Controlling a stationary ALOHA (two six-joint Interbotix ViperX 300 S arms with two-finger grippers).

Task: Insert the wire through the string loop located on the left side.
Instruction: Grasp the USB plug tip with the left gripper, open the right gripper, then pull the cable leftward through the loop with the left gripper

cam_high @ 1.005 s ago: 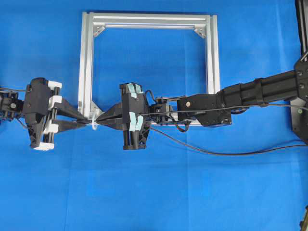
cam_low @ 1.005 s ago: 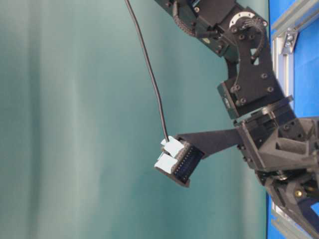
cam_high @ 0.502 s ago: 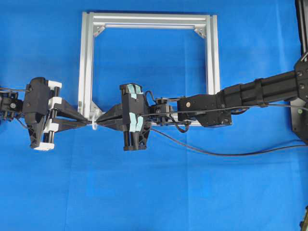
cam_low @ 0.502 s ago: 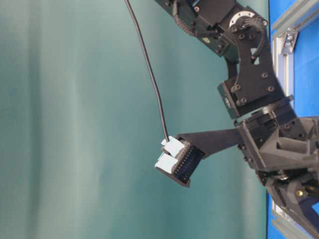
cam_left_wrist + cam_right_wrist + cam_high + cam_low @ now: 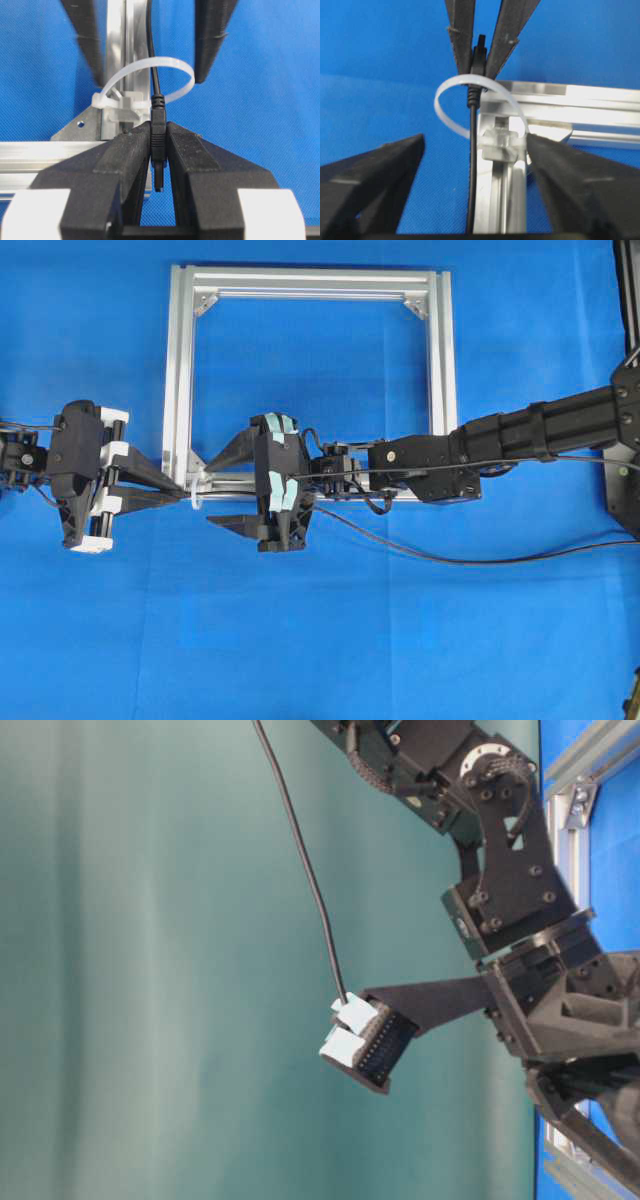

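The thin black wire (image 5: 152,65) runs lengthwise through the whitish translucent string loop (image 5: 150,80), its plug pointing toward the left hand (image 5: 158,150), which pinches it. The right hand (image 5: 470,155) stands spread either side of the wire beside the silver aluminium frame (image 5: 180,370).

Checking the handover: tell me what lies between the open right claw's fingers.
In the right wrist view, the wire runs between them, through the loop, its plug pinched by the left claw.

Count it up: two grippers on the blue cloth, the left gripper (image 5: 183,498) and the right gripper (image 5: 217,490). One silver aluminium frame (image 5: 310,282), with three triangular corner brackets showing. One wire (image 5: 152,75), one dark plug (image 5: 158,135), and one whitish string loop (image 5: 145,70).
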